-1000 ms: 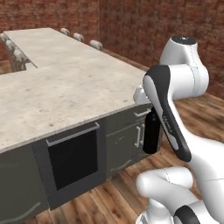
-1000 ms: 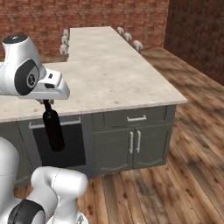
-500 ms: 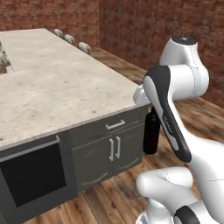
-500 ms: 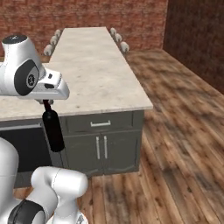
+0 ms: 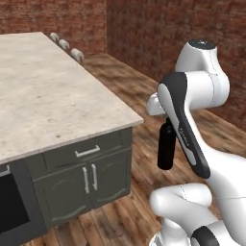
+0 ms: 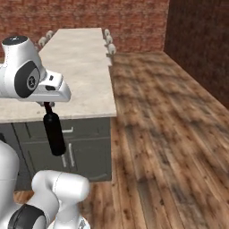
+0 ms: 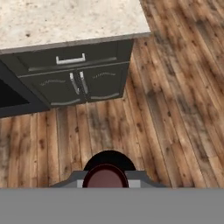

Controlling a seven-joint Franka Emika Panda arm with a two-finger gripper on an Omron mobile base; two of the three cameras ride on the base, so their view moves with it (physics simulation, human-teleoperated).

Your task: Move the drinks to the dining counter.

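- The tall black wine bottle (image 6: 54, 133) hangs by its neck from the robot's two-finger gripper (image 6: 47, 106), which is clenched on it; the bottle is upright, in the air over the wooden floor, just off the near end of the counter and not touching it.
- In the hand view the bottle's dark red cap (image 7: 105, 176) sits right under the camera, floorboards below.
- My guess is the job is barely begun: one drink is in transit, none stands on the long beige speckled stone countertop (image 5: 43, 101) as far as I can see it, and I see no other drinks from here.
- What's left, I'd judge: bring this bottle over the stone top, set it down, then fetch the rest.
- That top is flat, with a squared corner over dark grey cabinet doors (image 5: 91, 181) and a drawer with a metal handle (image 7: 70, 60).
- Pale grey cushioned stools (image 6: 109, 46) line the far sides, though they're small and hard to count.
- Red brick walls (image 6: 125, 18) and brown plank flooring (image 6: 165, 134) make up the room.
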